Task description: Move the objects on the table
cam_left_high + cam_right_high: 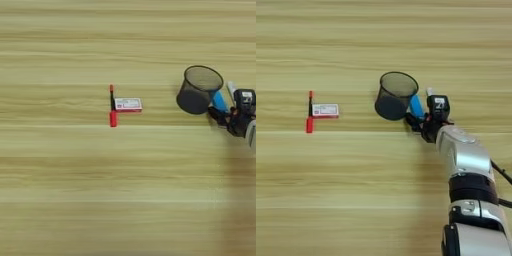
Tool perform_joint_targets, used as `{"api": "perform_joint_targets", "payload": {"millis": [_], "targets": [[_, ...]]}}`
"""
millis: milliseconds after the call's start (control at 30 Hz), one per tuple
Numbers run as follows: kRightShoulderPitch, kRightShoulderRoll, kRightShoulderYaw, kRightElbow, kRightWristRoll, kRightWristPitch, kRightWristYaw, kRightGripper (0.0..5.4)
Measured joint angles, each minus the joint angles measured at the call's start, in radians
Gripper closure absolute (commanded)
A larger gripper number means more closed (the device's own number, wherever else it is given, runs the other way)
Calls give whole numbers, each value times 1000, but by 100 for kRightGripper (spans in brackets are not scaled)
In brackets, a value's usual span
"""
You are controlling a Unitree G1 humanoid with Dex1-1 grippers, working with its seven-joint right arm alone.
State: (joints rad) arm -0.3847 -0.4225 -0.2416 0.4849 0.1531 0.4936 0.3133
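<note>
A red pen (112, 107) lies on the table (75, 190) left of centre, pointing away from me. A small white-and-red box (128, 104) rests against its right side. At the right, a blue oblong block (416, 106) lies close beside a black mesh cup (396, 95), on the cup's right. My right gripper (422, 118) is right at the block's near end, and whether it touches the block cannot be made out. The tip of a white marker (429, 92) pokes out just beyond the gripper; the rest of it is hidden.
The black mesh cup stands upright with its open mouth facing up. My silver forearm (463, 155) comes in from the bottom right corner. Bare wood stretches across the near half and the far left.
</note>
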Motion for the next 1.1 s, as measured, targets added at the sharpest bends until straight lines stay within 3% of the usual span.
{"api": "perform_joint_targets", "payload": {"millis": [133, 367, 733, 1100], "targets": [[15, 0, 11, -38, -9, 6, 0, 95], [95, -6, 39, -257, -28, 57, 5, 6], [186, -24, 57, -511, -39, 154, 36, 3], [300, -99, 100, -682, -53, 209, 139, 3]]}}
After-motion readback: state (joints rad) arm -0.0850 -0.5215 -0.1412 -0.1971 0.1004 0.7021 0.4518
